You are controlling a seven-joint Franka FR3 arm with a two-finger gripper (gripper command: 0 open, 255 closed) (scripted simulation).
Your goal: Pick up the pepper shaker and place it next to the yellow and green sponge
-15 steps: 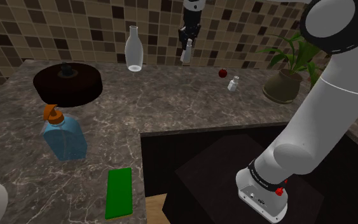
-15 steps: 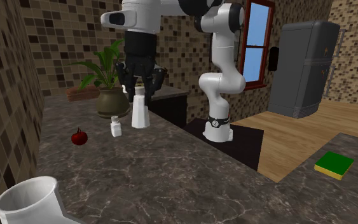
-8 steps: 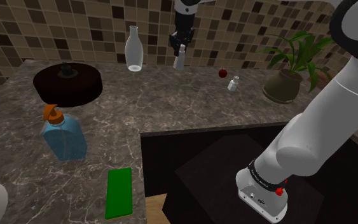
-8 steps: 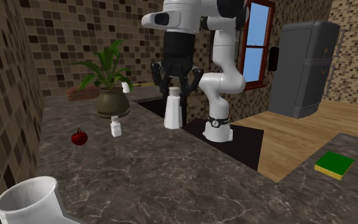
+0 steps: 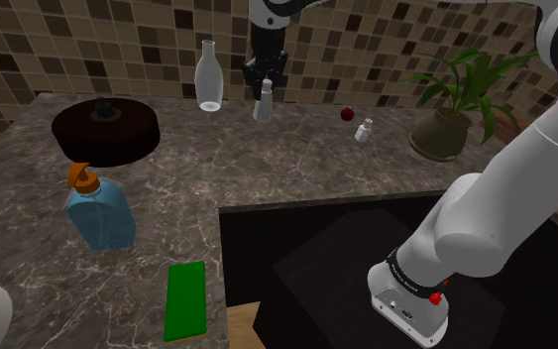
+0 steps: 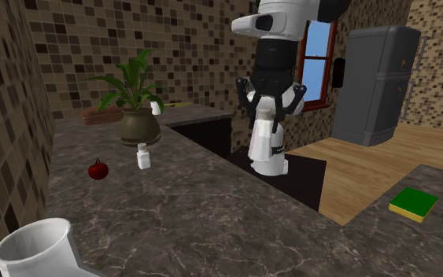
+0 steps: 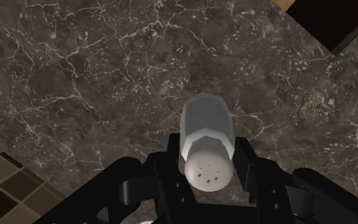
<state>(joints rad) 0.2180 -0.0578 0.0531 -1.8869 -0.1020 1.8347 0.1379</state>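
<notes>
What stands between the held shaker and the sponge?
Nothing visible. The pepper shaker, clasped in the jaws of the gripper, has bare countertop toward the sponge; the blue bottle stands aside, to the shoulder view's left.

light: dim, flat overall | brightest spot: daylit window (image 6: 315, 59) | counter (image 7: 75, 76): matte, evenly lit
</notes>
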